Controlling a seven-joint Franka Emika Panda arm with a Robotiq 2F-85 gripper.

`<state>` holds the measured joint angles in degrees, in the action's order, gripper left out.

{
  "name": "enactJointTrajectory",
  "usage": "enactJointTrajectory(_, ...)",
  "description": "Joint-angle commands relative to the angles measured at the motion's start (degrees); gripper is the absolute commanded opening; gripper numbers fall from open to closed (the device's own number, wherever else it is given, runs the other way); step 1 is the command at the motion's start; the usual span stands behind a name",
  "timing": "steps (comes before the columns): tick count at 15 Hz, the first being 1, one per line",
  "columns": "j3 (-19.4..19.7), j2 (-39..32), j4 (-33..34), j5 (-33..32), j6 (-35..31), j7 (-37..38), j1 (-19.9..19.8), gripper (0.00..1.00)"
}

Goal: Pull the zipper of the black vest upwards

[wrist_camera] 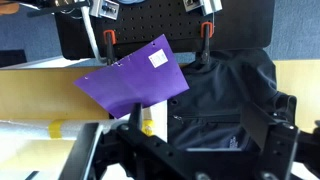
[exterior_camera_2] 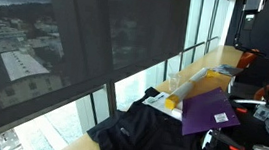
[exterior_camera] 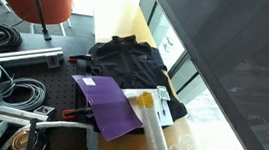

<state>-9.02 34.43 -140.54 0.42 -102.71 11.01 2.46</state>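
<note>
The black vest [exterior_camera: 123,58] lies rumpled on the wooden table by the window; it shows in both exterior views [exterior_camera_2: 153,137]. In the wrist view the vest [wrist_camera: 235,85] fills the right half, and a zipper line with a small metal pull [wrist_camera: 178,117] runs across it. My gripper [wrist_camera: 195,122] hangs above the vest, jaws apart and empty, with the zipper pull between its dark fingers. The gripper does not show clearly in either exterior view. A flat purple sheet [wrist_camera: 135,80] overlaps the vest's edge.
The purple sheet [exterior_camera: 107,103] [exterior_camera_2: 209,111] lies beside a white tube with a yellow band [exterior_camera: 152,123] [exterior_camera_2: 173,89]. Coiled black cables [exterior_camera: 0,39] and an orange chair [exterior_camera: 47,6] are at the back. Orange-handled clamps [wrist_camera: 205,30] grip the perforated board. The window [exterior_camera: 234,64] borders the table.
</note>
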Motion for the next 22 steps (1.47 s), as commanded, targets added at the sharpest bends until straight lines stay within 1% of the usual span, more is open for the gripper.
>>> enactJointTrajectory(1,0.39,-0.08,0.12,-0.23,0.12,0.23,0.49,1.0)
enactJointTrajectory(19,0.39,-0.08,0.12,-0.23,0.12,0.23,0.49,1.0)
enactJointTrajectory(20,0.03,-0.23,-1.75,-0.25,-2.76,1.03,0.39,1.0)
enactJointTrajectory(22,-0.55,-1.51,-7.06,-0.17,-12.34,2.29,0.25,1.0)
